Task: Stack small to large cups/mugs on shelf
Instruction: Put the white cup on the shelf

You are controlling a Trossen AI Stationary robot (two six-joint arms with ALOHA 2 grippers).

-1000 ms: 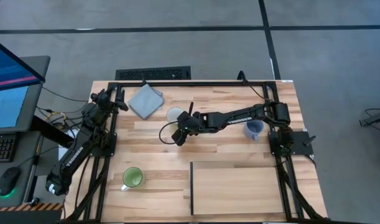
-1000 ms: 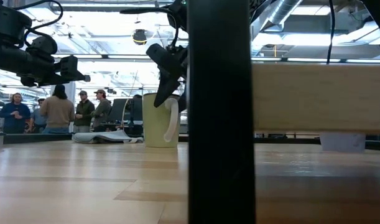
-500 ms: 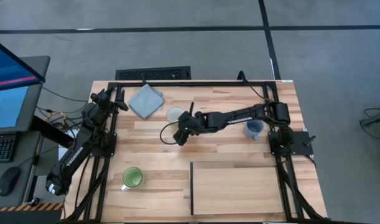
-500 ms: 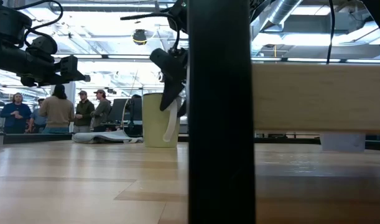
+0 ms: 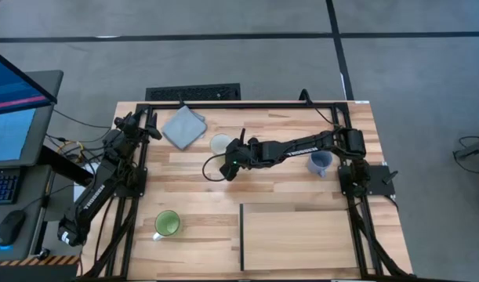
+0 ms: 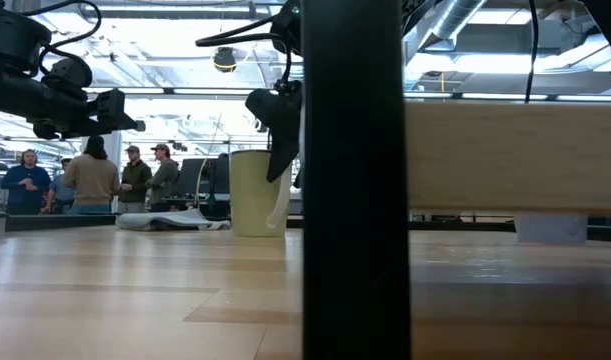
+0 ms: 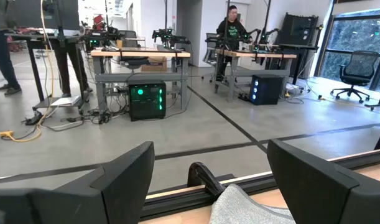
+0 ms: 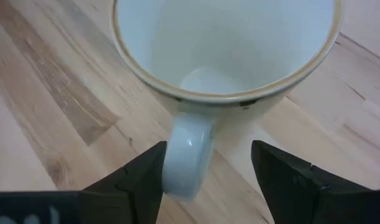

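Note:
The cream-white mug (image 5: 220, 144) stands upright on the tabletop, toward the far side and near the middle. My right gripper (image 8: 208, 158) is open just above and before it. Its fingers stand on either side of the mug's handle (image 8: 186, 155), which points to the near side. The low view shows the same gripper (image 6: 280, 125) slanting down over the handle (image 6: 277, 205). The green mug (image 5: 167, 224) stands near the near-left corner, and the blue-grey mug (image 5: 320, 163) stands by the right arm's base. The shelf (image 5: 298, 235) lies flat at near right. My left gripper (image 5: 151, 129) waits open at far left.
A grey folded cloth (image 5: 183, 126) lies at far left, just ahead of the left gripper, and also shows in the left wrist view (image 7: 252, 205). A dark post (image 6: 353, 180) blocks the middle of the low view. People stand in the room beyond the table.
My right gripper has moved toward the table's far edge and a little down, closing in on the cream mug until its fingers flank the handle. The mugs have stayed where they were.

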